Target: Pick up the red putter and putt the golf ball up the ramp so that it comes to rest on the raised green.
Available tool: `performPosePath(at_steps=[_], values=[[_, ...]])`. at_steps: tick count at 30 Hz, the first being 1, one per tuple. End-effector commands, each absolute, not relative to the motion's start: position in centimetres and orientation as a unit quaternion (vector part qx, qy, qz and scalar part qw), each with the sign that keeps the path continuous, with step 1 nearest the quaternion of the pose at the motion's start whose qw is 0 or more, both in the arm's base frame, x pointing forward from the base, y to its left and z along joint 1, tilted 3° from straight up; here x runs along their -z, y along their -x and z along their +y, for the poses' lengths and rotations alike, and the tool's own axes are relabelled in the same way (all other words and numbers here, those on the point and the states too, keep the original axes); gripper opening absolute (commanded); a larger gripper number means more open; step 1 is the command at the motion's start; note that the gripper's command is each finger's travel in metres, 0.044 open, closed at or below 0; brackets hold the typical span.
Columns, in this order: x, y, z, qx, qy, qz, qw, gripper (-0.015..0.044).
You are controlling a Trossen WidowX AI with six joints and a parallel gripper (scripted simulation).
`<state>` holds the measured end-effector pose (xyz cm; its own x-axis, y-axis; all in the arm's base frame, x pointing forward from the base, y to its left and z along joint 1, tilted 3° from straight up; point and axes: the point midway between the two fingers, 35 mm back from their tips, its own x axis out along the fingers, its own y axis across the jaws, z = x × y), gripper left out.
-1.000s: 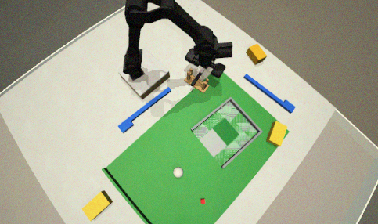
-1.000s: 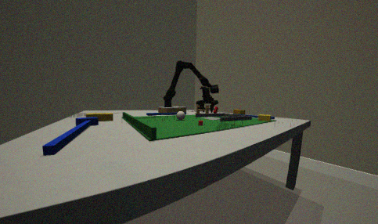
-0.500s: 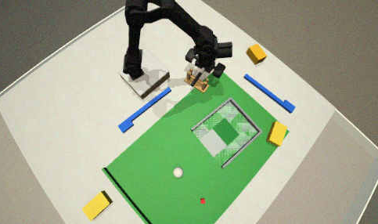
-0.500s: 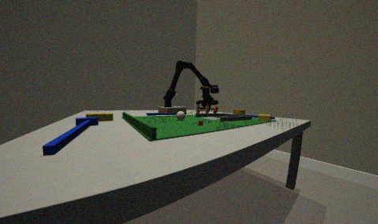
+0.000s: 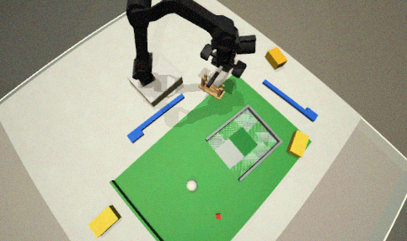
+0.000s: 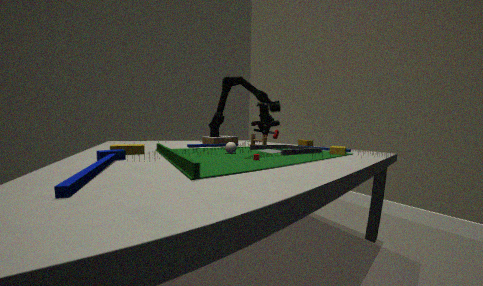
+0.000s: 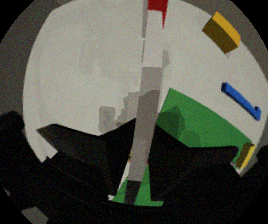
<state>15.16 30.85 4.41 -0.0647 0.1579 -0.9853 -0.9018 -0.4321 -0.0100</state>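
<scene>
The red-headed putter has a pale grey shaft [image 5: 218, 76] [image 7: 149, 100] and a red head [image 6: 276, 134] [image 7: 157, 6]. My gripper [image 5: 223, 71] [image 6: 265, 131] [image 7: 142, 122] is shut on the shaft and holds the putter a little above the wooden stand [image 5: 211, 90]. The shaft's dark end [image 7: 132, 192] shows between the fingers in the wrist view. The white golf ball [image 5: 191, 185] [image 6: 230, 147] rests on the green mat [image 5: 157, 168] [image 6: 217, 167]. Beyond it are a light grey panel [image 5: 229, 154], a darker green square [image 5: 243, 141] and a grey wall [image 5: 265, 161] around three sides.
Blue putter shapes [image 5: 157, 116] [image 5: 289, 99] [image 6: 84, 173] lie beside the mat. Yellow blocks [image 5: 276, 58] [image 5: 298, 144] [image 5: 104, 222] stand around it. A small red square [image 5: 218, 216] [image 6: 256, 157] is on the mat. A low black-topped wall [image 5: 134, 206] [image 6: 177, 161] edges the mat's near end.
</scene>
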Motion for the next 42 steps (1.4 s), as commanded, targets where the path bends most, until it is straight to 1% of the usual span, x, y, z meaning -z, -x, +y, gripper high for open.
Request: performPosePath(at_steps=[1,5,11,17,29,42], values=[[-7.7,-15.1,31.0,-0.645,0.546,0.334,0.417,0.0000],[-9.5,-14.9,30.8,-0.645,0.546,0.335,0.416,0.0000],[-8.7,-15.8,30.6,-0.638,0.542,0.343,0.426,0.0000],[-9.0,-19.2,29.2,-0.603,0.520,0.380,0.471,0.0000],[-9.2,-25.1,24.8,-0.537,0.482,0.444,0.531,0.0000],[-10.0,-31.3,18.8,-0.441,0.413,0.509,0.613,0.0000]])
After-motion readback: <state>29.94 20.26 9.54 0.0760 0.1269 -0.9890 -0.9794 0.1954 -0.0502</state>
